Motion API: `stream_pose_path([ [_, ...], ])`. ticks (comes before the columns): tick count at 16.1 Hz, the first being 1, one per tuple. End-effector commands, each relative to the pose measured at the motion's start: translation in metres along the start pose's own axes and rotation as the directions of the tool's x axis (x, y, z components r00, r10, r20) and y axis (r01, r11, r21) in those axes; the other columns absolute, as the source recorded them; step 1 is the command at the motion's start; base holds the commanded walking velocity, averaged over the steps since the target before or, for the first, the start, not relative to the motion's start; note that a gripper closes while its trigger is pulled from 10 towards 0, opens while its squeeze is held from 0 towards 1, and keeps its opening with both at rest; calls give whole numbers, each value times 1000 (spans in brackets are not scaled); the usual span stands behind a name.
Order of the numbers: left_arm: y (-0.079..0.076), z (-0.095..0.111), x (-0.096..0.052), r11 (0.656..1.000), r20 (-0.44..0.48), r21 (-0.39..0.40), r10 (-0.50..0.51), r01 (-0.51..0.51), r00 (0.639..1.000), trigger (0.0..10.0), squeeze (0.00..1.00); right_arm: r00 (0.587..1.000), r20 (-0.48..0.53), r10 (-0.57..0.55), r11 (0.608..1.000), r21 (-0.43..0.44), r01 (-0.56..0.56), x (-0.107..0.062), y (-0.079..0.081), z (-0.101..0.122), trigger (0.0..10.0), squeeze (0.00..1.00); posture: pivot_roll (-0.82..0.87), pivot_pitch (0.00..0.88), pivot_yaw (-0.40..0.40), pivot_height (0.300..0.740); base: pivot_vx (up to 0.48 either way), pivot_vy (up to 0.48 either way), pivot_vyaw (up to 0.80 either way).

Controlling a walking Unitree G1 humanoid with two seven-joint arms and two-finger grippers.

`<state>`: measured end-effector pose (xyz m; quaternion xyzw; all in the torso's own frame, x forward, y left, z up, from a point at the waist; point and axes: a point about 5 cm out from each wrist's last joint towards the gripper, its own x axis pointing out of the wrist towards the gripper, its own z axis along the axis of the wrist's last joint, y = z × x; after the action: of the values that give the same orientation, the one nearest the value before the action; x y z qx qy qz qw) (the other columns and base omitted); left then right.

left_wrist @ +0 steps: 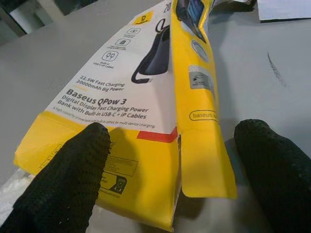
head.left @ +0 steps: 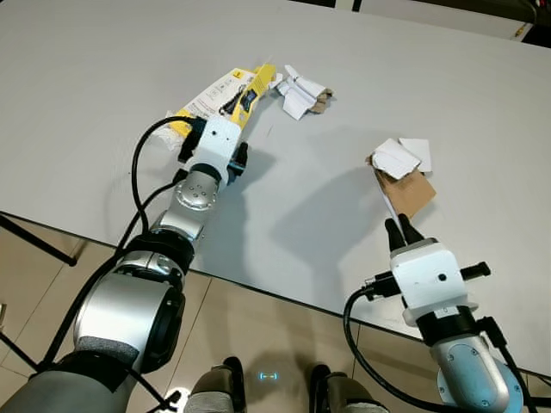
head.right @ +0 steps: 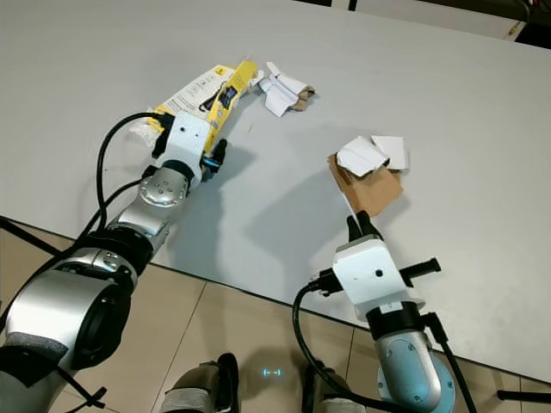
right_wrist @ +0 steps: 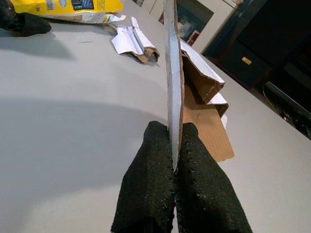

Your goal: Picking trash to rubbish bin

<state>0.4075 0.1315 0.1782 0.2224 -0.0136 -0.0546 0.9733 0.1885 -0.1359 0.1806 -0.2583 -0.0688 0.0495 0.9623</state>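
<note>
A: Left pincer [left_wrist: 175, 160]?
B: Fingers spread wide, either side of the flattened yellow-and-white power bank carton [head.left: 225, 96] — not gripping it. Carton lies on the grey worktop [head.left: 103, 77], toward its far left part.

A: Right pincer [right_wrist: 174, 165]?
B: Fingers pressed together on the edge of a torn brown-and-white cardboard box [head.left: 402, 176] — its thin flap stands upright between the fingertips [right_wrist: 150, 160]. Box sits about midway across the worktop's depth, right side.

A: Anything else?
B: Small crumpled white-and-brown cardboard scrap [head.left: 300, 93] just beside the carton's far end, well apart from the box. Tiled floor [head.left: 258, 331] beyond the near edge.
</note>
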Motion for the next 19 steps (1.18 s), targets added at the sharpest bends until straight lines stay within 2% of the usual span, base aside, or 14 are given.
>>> stream_pose_path([
  [1, -5, -14, -3, 999, -64, 29, -37, 39, 997, 10000, 0, 1000, 8, 7, 1000, 4, -7, -4, -1, 4, 10000, 0, -55, 278, 6, 740, 0, 0, 0],
  [2, -5, -19, -5, 997, -92, 38, -56, 60, 994, 4745, 0, 1000, 6, 8, 1000, 0, -8, -4, -1, 4, 10000, 0, -56, 280, 8, 740, 0, 0, 0],
  [3, -6, -24, -6, 996, -111, 32, -76, 80, 991, 0, 0, 1000, 5, 8, 1000, -2, -8, -4, -1, 4, 10000, 0, -56, 280, 8, 740, 0, 0, 0],
  [9, -7, -32, -10, 994, -129, 17, -102, 105, 986, 0, 0, 1000, 3, 19, 1000, -19, -19, -3, 0, 3, 10000, 0, -51, 275, 9, 740, 0, 0, 0],
  [19, -6, -30, -9, 996, -125, -2, -88, 89, 988, 0, 0, 1000, 3, 15, 999, -34, -14, 0, -2, 1, 10000, 0, -52, 259, 11, 740, 0, 0, 0],
])
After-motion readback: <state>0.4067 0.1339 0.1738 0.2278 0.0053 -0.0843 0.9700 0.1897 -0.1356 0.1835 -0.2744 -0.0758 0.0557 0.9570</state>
